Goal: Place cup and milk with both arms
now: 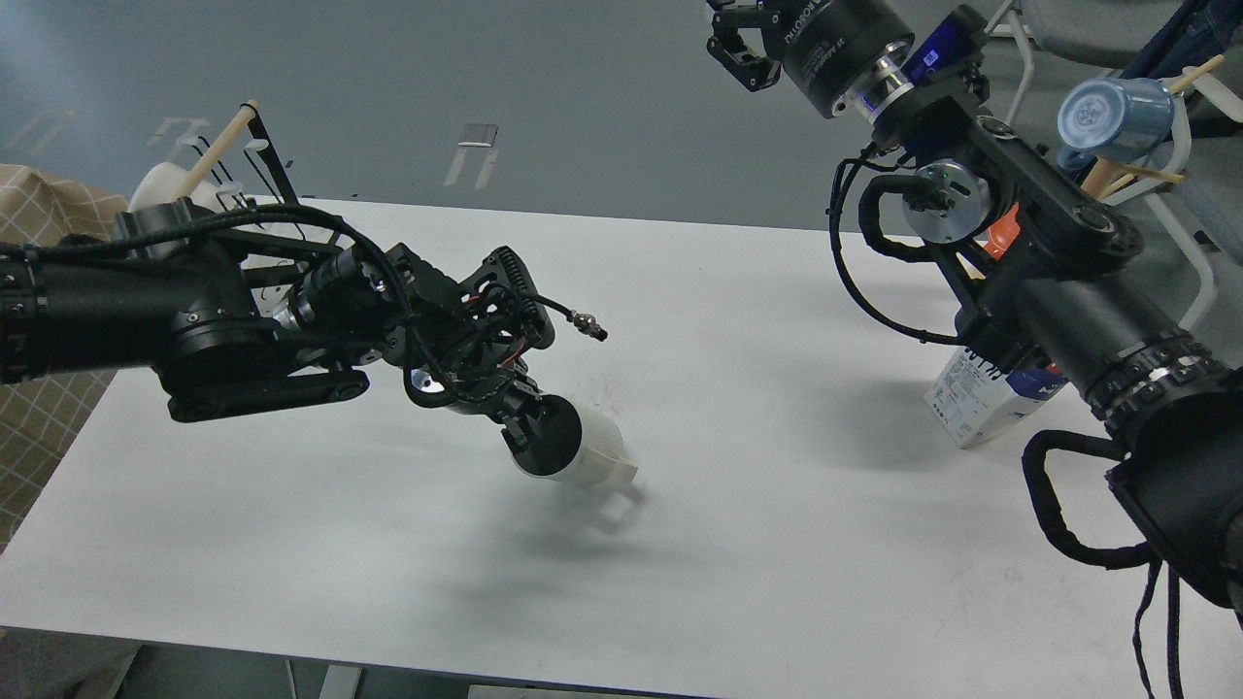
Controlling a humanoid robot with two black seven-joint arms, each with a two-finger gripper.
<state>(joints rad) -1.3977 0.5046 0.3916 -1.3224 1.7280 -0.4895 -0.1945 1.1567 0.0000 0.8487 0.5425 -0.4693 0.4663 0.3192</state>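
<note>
I am looking down on a white table (291, 524). My left hand (529, 427) pinches the rim of the cup (583, 451), one finger reaching inside its dark grey interior. The cup is tipped on its side, mouth facing me, over the middle of the table, and nothing shows inside it. I cannot tell whether it touches the surface. The milk (981, 403) stands near the right edge, mostly hidden behind my right arm. My right hand (740, 44) is raised beyond the far edge, fingers spread and holding nothing. Past the right edge, a blue mug (1117, 116) hangs base outward on a wooden rack (1199, 70).
</note>
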